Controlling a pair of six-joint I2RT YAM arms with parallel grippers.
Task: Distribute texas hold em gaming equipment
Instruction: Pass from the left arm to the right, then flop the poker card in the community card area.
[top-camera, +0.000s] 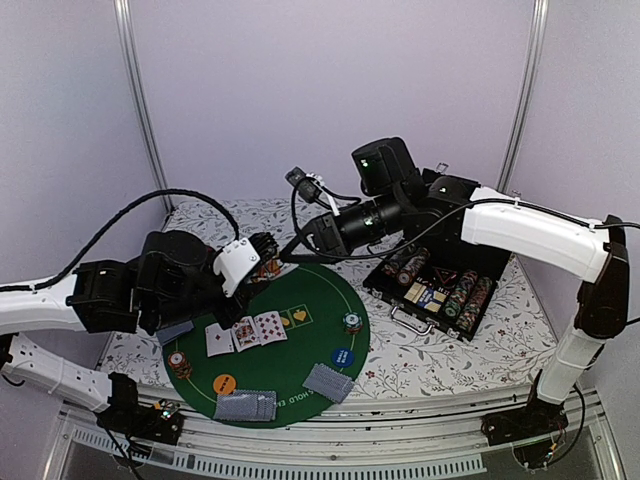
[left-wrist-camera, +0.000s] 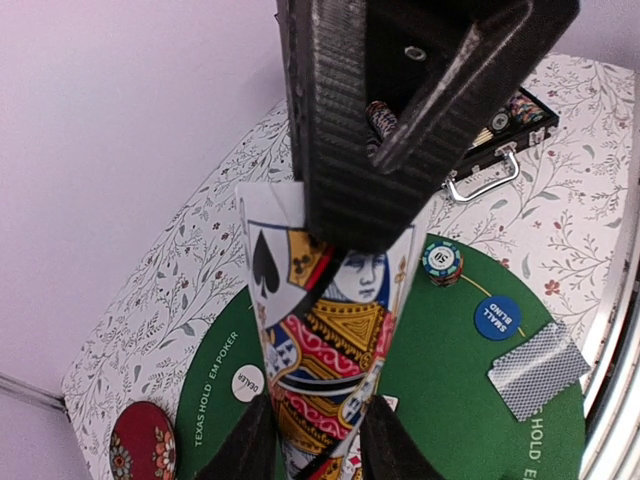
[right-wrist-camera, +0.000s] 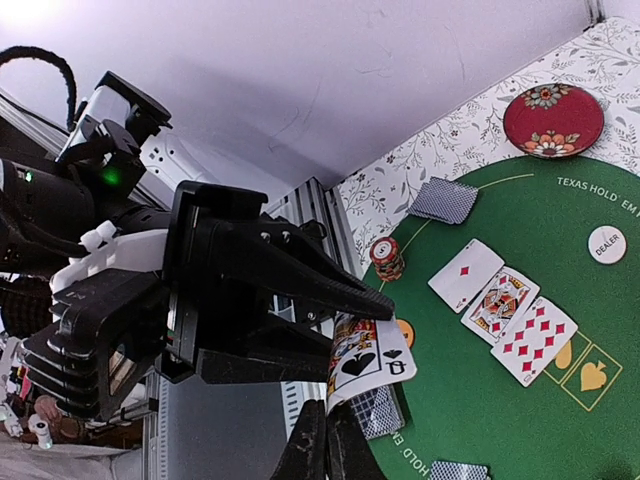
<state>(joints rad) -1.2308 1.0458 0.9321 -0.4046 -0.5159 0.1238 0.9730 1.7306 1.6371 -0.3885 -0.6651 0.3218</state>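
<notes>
Card (left-wrist-camera: 332, 350) in left claw (left-wrist-camera: 320, 445) and right claw (right-wrist-camera: 325, 428)

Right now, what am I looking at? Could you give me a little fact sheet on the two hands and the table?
Left hand: letting go of the queen of spades
Right hand: closed on the same card's opposite edge
Green mat: three cards face up in a row
Blue button: reads small blind
Chip case: open, to the right of the mat

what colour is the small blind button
The button is blue with white lettering; clearest in left wrist view.
</notes>
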